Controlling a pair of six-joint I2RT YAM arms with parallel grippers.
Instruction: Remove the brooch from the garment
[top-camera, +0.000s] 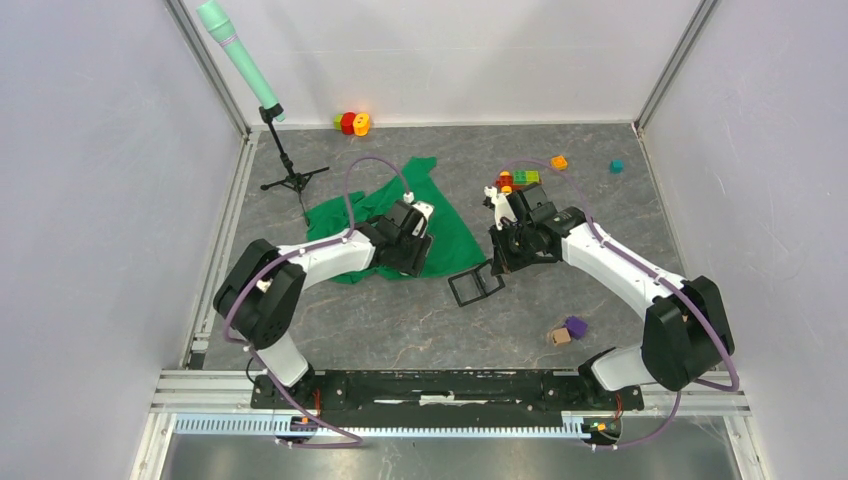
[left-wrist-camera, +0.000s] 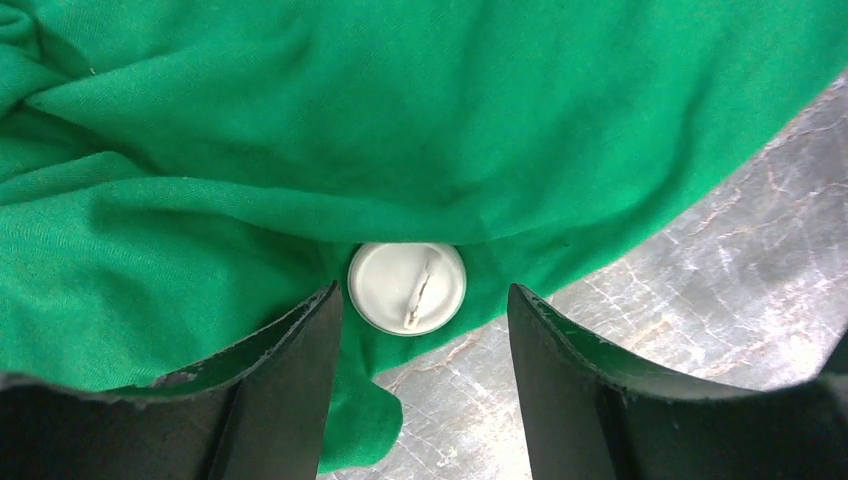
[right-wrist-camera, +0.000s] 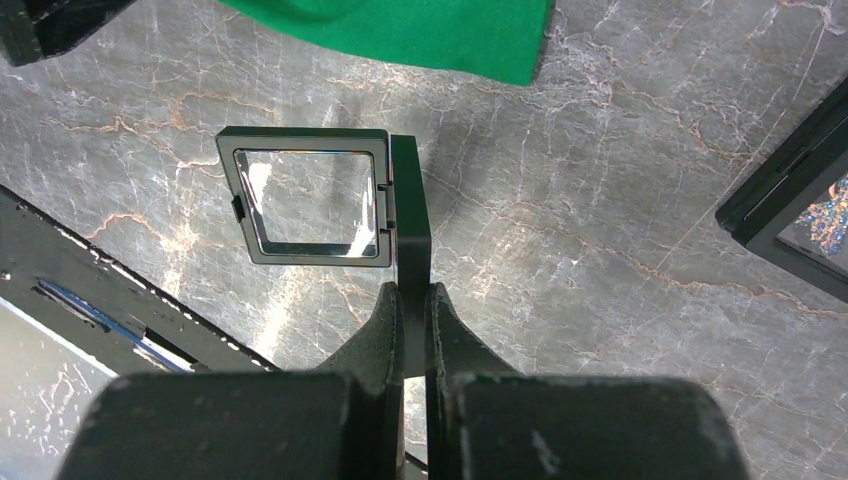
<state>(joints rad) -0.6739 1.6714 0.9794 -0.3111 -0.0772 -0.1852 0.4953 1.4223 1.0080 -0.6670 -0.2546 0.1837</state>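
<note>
The garment (top-camera: 455, 235) is a bright green cloth spread on the table's middle left. In the left wrist view a small round pale disc with a pin bar, the brooch (left-wrist-camera: 407, 288), lies on the garment's (left-wrist-camera: 400, 120) edge. My left gripper (left-wrist-camera: 425, 300) is open and hangs just above the cloth, with the brooch between its fingertips and nearer the left one. In the top view the left gripper (top-camera: 410, 262) hides the brooch. My right gripper (right-wrist-camera: 411, 290) is shut on one edge of an opened black square frame (right-wrist-camera: 300, 137), which also shows in the top view (top-camera: 476, 285), just off the garment's corner (right-wrist-camera: 420, 30).
A second black frame (right-wrist-camera: 790, 210) with glittery content lies right of the right gripper. Toy bricks (top-camera: 518, 180), an orange brick (top-camera: 559, 162) and a teal cube (top-camera: 617, 166) sit at the back right. Purple and tan cubes (top-camera: 568, 330) lie near the front right. A tripod stand (top-camera: 290, 170) stands at the back left.
</note>
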